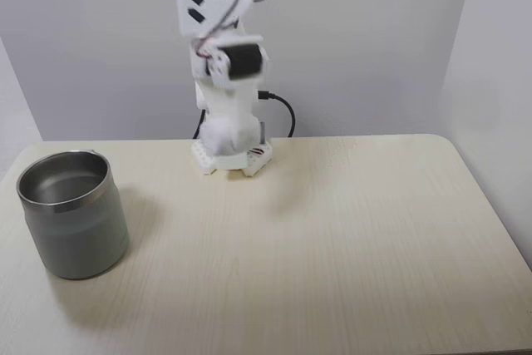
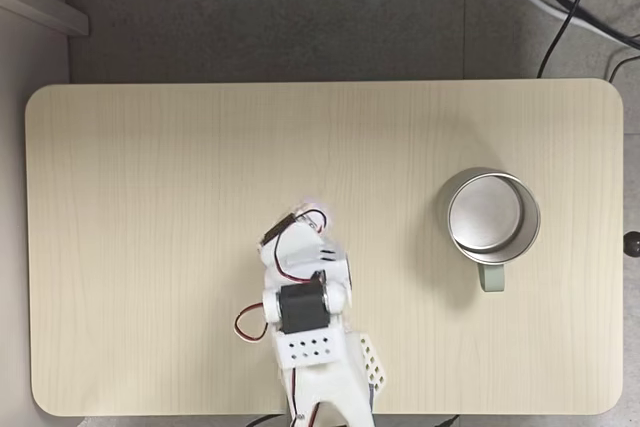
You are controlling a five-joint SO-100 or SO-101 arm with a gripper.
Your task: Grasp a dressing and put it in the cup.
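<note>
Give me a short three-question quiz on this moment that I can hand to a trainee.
1. Multiple choice: in the fixed view from above, on which side of the arm does the cup stand? A) left B) right C) on top of the arm's base
2. True or false: the cup lies tipped on its side on the table.
3. Fill in: seen from above, the inside of the cup shows bare ___.

Key
1. B
2. False: it stands upright with its mouth up.
3. metal
</note>
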